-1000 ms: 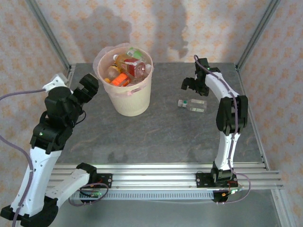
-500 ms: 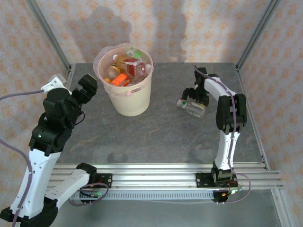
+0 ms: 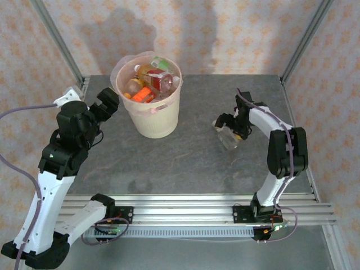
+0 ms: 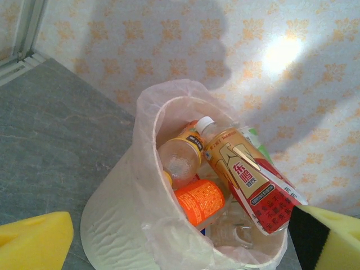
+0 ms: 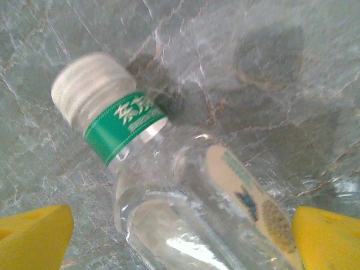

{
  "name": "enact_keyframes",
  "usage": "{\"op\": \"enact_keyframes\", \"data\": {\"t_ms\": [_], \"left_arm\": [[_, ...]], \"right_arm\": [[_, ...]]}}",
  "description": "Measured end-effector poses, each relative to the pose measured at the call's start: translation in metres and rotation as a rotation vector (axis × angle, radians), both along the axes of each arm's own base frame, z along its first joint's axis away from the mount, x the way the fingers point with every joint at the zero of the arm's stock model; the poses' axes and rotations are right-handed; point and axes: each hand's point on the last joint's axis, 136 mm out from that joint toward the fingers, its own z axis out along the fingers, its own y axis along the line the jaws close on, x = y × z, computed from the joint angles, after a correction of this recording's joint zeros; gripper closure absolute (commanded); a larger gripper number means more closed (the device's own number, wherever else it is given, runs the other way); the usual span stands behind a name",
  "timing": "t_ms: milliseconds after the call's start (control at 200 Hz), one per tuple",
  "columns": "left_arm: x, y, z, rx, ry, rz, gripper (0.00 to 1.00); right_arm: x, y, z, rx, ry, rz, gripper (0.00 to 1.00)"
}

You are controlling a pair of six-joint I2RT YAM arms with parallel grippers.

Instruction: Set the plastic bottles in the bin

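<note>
One clear plastic bottle (image 3: 228,138) with a white cap and a green neck band lies on its side on the grey table, right of the bin. My right gripper (image 3: 229,126) is lowered over it and open. In the right wrist view the bottle (image 5: 185,202) lies between the two yellow pads (image 5: 34,236), with a gap on the left but its right side reaching the right pad. The cream bin (image 3: 149,121), lined with a pink bag, holds several bottles (image 3: 151,81). My left gripper (image 3: 108,103) hangs open and empty just left of the bin (image 4: 112,225), looking in at an orange-labelled bottle (image 4: 199,199) and a red-and-gold one (image 4: 250,180).
Metal frame posts (image 3: 59,42) stand at the table's back corners in front of patterned walls. An aluminium rail (image 3: 185,205) runs along the near edge. Bare grey tabletop (image 3: 185,163) lies between the bin and the rail.
My right gripper has come down and towards me from behind the bottle and now straddles it. The bottle has turned a little. The left arm has shifted only slightly.
</note>
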Motion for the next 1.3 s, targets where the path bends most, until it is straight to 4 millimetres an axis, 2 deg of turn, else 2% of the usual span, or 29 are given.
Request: {"op": "enact_keyframes", "data": {"t_ms": [160, 350, 621, 781, 966, 1131, 1296], "left_arm": [[0.002, -0.002, -0.002, 0.0, 0.008, -0.006, 0.0], [0.003, -0.002, -0.003, 0.001, 0.012, -0.007, 0.0], [0.007, -0.004, -0.006, 0.001, 0.024, -0.014, 0.0], [0.011, -0.009, -0.011, -0.001, 0.042, -0.034, 0.0], [0.016, -0.015, -0.016, -0.004, 0.061, -0.057, 0.0], [0.022, -0.021, -0.023, -0.008, 0.085, -0.084, 0.0], [0.024, -0.026, -0.026, -0.014, 0.096, -0.108, 0.0]], "right_arm": [[-0.015, 0.011, -0.011, -0.006, 0.022, 0.031, 0.01], [-0.025, 0.019, -0.011, -0.062, 0.005, 0.066, 0.01], [-0.036, 0.014, -0.023, -0.138, 0.011, 0.066, 0.12], [-0.042, 0.019, -0.031, -0.154, 0.013, 0.088, 0.17], [-0.043, 0.023, -0.034, -0.168, -0.005, 0.116, 0.27], [-0.042, 0.022, -0.035, -0.183, -0.026, 0.137, 0.42], [-0.042, 0.021, -0.015, -0.172, -0.097, 0.138, 0.53]]}}
